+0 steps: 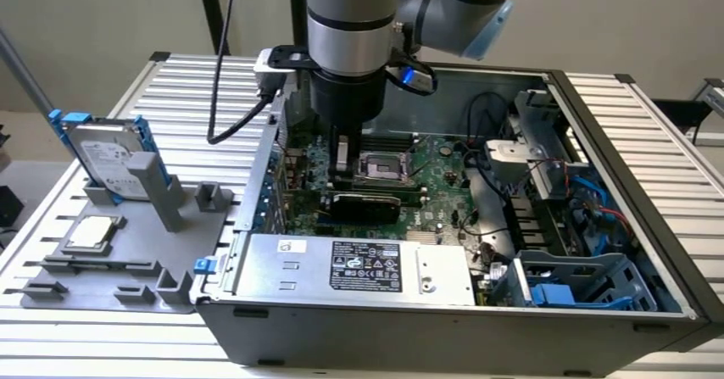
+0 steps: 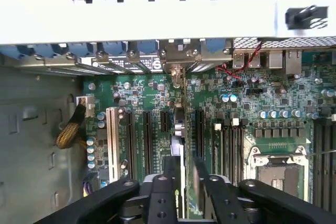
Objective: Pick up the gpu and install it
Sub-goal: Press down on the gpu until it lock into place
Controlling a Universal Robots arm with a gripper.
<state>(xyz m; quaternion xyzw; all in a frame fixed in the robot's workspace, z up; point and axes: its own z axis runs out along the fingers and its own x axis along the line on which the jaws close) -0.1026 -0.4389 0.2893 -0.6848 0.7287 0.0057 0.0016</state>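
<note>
Hard drive (image 1: 111,154) upright – CPU chip (image 1: 93,232) flat, near.

**The gpu is standing on edge over the motherboard**

In the wrist view the gpu (image 2: 180,129) is showing itself edge-on, so it is appearing as one thin, pale strip. It is standing upright on its long edge and is running straight across the green motherboard (image 2: 236,114), along the direction of the long black expansion slots. It is sitting between two of these slots, near the middle of the row. Its silver metal bracket (image 2: 176,69) is lying at the motherboard's rear border. The two flat faces are turning away from the camera, so their colours are not showing. Whether its lower edge is sitting fully in a slot cannot be told.
</note>
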